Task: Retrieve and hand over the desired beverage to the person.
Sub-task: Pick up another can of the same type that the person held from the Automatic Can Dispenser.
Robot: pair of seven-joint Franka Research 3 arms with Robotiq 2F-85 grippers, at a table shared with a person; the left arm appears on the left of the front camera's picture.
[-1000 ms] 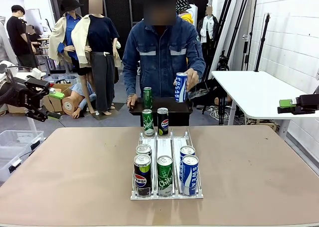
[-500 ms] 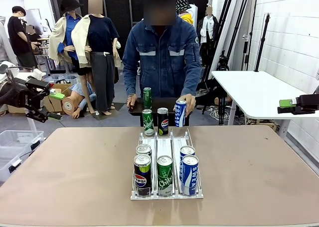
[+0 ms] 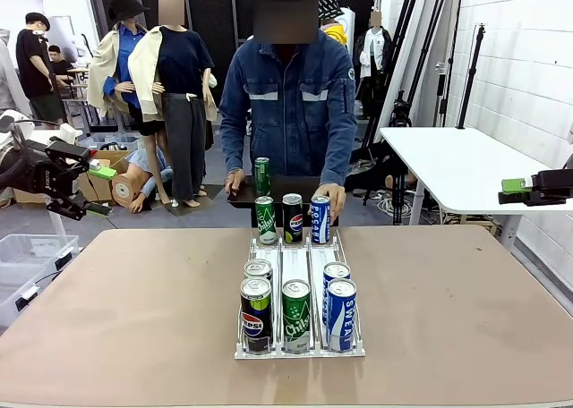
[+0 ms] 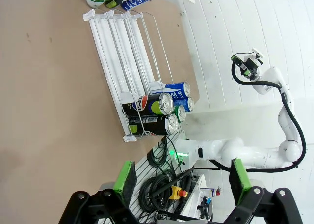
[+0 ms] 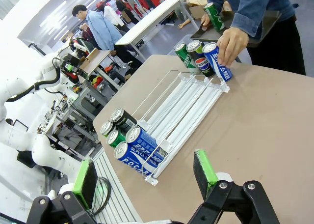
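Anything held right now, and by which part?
The left gripper and right gripper are open and empty. The person's hand grips the blue can by its upper side.

Pepsi can (image 3: 256,315); Sweat can (image 3: 341,315).

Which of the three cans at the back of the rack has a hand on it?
The blue can, in the right lane. The person's hand holds it; the green can and black can beside it stand untouched.

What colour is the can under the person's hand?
The can is blue with white lettering, best in right wrist view.
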